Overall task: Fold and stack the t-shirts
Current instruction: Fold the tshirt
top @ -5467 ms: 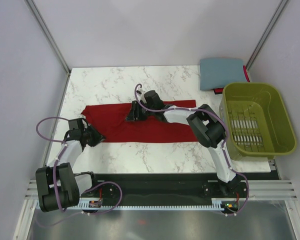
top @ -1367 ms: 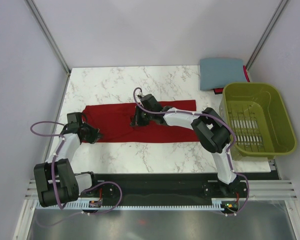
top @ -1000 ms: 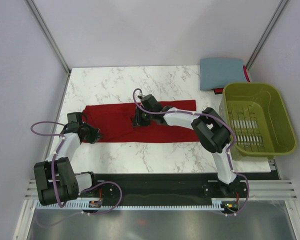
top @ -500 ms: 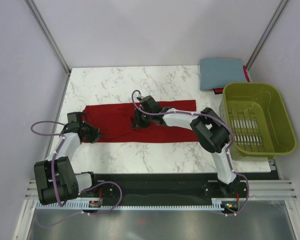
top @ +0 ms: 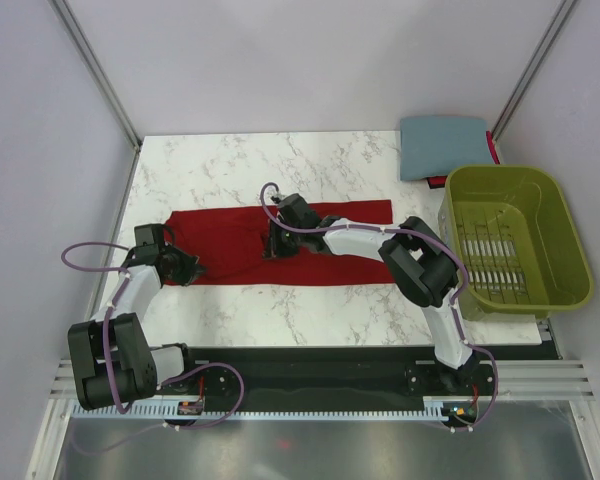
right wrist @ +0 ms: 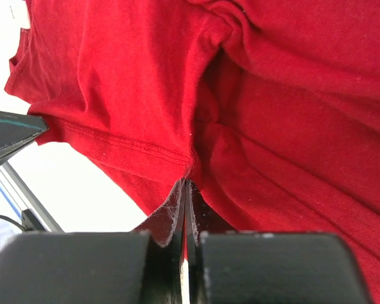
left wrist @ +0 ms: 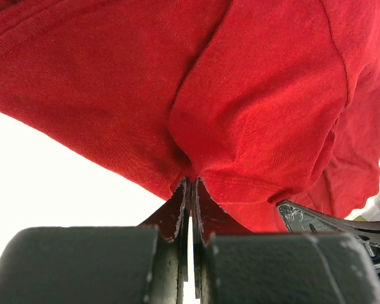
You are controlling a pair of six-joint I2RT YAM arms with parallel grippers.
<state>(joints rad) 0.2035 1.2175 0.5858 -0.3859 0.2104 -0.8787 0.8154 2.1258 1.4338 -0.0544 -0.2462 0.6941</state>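
Right tool (right wrist: 185,185) now pinched on red t-shirt (right wrist: 285,95) | left tool (left wrist: 191,185) unchanged

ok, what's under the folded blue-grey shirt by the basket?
A thin red strip pokes out at the right edge of the blue-grey shirt, seemingly from underneath. The rest is covered.

A white marble-patterned worktop (top: 230,165) with grey veins fills the middle of the booth. Behind it stands a plain pale lilac-grey back wall (top: 310,60), and matching side walls (top: 40,180) close in left and right of it. Slim metal posts (top: 95,65) rise from its two far corners. Along its near edge runs a black strip (top: 320,365), then a brushed metal sheet (top: 310,450). Light falls soft and even across it.
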